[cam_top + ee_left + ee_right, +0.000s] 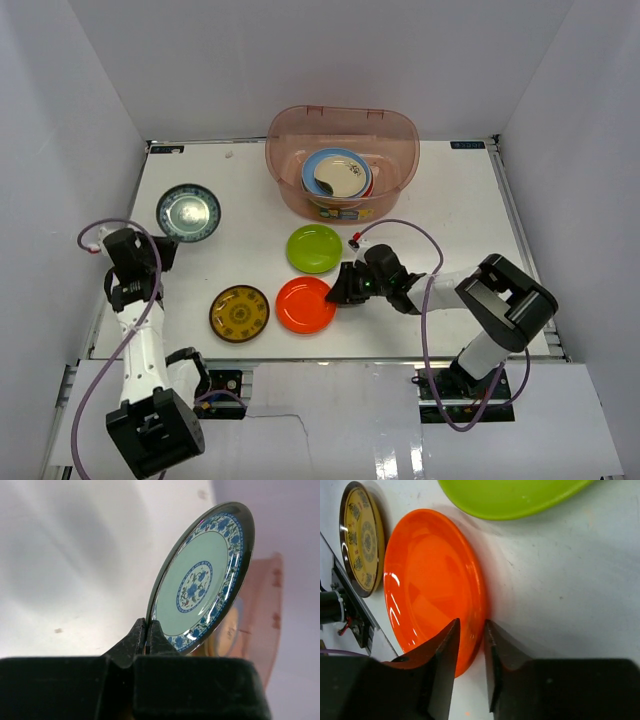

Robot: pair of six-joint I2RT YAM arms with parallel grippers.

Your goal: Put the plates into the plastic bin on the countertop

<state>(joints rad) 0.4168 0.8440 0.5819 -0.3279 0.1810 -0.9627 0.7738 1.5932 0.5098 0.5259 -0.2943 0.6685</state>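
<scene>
Nearest the front edge, gold plate (239, 313) and orange plate (305, 305) are lying flat on the table (450, 220), just beside each other. Right jaws are straddling the orange plate's right rim, one finger over the face and one outside it. The gap is narrow and I can't tell if they're biting. Green plate (314, 248) is sitting just behind the orange one, untouched. Further back on the left, left jaws are clenching on the near rim of the teal plate (200, 580); it's off the table. Bin (290, 130) is standing at the far edge, centre, holding a light blue plate (335, 175) on top of others. Reading this as the pick step on both arms, with four plates outside the bin. Next, left is needing a carry over the bin rim before releasing. Right is needing a firm pinch first, since that thin rim looks liable to slip.
</scene>
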